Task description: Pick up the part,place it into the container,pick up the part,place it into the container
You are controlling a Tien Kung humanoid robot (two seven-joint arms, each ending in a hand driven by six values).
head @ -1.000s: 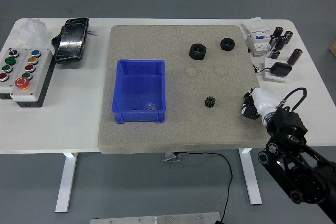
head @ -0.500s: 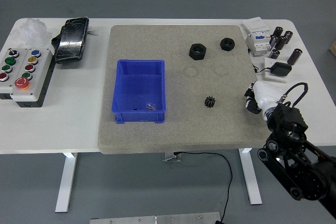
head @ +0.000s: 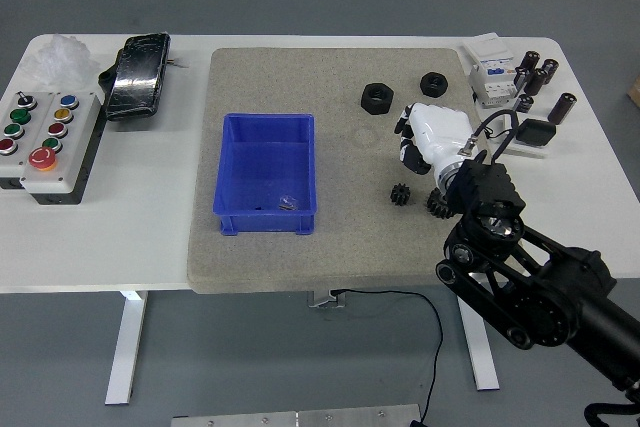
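A small black gear lies on the grey mat, right of the blue container. Two black hex nuts sit further back, a larger nut and a smaller nut. My right hand, white with dark joints, hangs over the mat between the larger nut and the gear. Its fingers are relaxed and hold nothing. A dark toothed shape shows beside my wrist; it is a second, larger gear. A small pale item lies inside the container. My left arm is out of view.
A button box and a black pouch sit at the table's left. At the back right are a white electrical unit, several dark cylinders and a black square on a white plate.
My right hand has swung from the mat's right edge leftward and further back, now over the mat above the gear. The nuts and the small gear have not moved; a larger gear now shows beside my wrist, where the mat was bare.
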